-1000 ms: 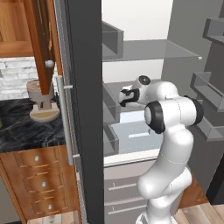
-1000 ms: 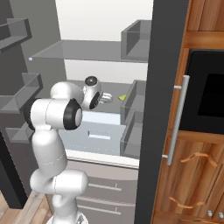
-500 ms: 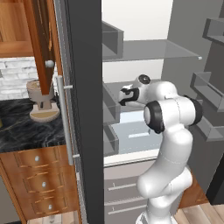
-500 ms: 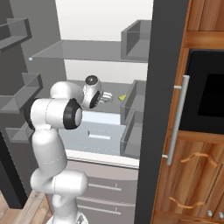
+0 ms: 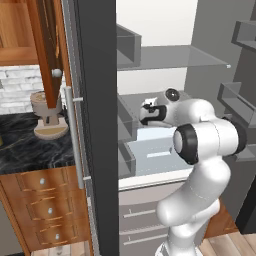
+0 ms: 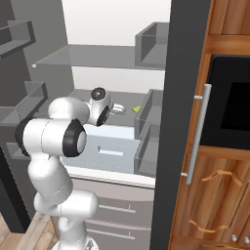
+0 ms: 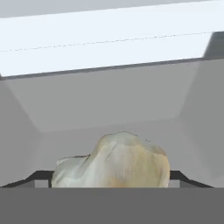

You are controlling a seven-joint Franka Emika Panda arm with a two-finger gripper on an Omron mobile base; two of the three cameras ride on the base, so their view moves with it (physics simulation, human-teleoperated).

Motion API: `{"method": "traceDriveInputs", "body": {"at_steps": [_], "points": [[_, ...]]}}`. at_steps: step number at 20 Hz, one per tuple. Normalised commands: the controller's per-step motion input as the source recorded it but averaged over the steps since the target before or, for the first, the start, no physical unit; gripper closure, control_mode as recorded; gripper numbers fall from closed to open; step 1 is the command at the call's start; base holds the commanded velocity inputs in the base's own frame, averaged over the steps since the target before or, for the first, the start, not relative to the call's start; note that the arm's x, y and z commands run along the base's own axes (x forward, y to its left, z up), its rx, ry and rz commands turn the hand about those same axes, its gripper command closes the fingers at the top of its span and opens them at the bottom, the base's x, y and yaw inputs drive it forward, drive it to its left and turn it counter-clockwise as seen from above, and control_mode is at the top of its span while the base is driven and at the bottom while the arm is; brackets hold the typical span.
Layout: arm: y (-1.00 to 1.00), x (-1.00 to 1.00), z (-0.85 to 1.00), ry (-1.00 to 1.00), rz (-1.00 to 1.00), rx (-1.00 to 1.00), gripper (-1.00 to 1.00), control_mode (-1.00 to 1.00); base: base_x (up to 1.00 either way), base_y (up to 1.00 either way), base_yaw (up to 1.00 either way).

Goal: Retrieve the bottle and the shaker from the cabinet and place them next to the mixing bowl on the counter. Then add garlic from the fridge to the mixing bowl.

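The fridge (image 5: 95,125) stands open, and my arm reaches onto its middle shelf. In the hand view the garlic (image 7: 113,159), a pale cream bulb, spans the space between my two dark fingertips (image 7: 41,176). My gripper (image 7: 109,175) is shut on it, low over the grey shelf floor. From the base views the gripper (image 5: 146,111) (image 6: 118,110) sits deep in the shelf. The wooden mixing bowl (image 5: 50,131) rests on the black marble counter (image 5: 20,145), left of the fridge door. Above it the cabinet (image 5: 15,30) has its door (image 5: 46,50) swung open. The bottle and the shaker are out of view.
A small yellow wedge (image 6: 137,108) lies on the shelf just right of the gripper. Grey door bins (image 6: 149,114) flank the shelf, and a glass shelf (image 5: 165,57) runs overhead. A tan cylinder (image 5: 44,102) stands behind the bowl. Wooden drawers (image 5: 45,205) sit under the counter.
The jaws have closed in onto the garlic. The arm has begun to draw back.
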Motion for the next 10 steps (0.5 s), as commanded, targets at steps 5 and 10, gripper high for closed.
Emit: {"method": "traceDriveInputs", "body": {"at_steps": [5,10], "points": [[-0.09,-0.67,0.49,0.0,-0.01,0.0,1.0,-1.0,0.0,0.0,0.0],[-0.05,-0.72,0.63,0.09,-0.03,0.0,1.0,-1.0,0.0,0.0,0.0]]}}
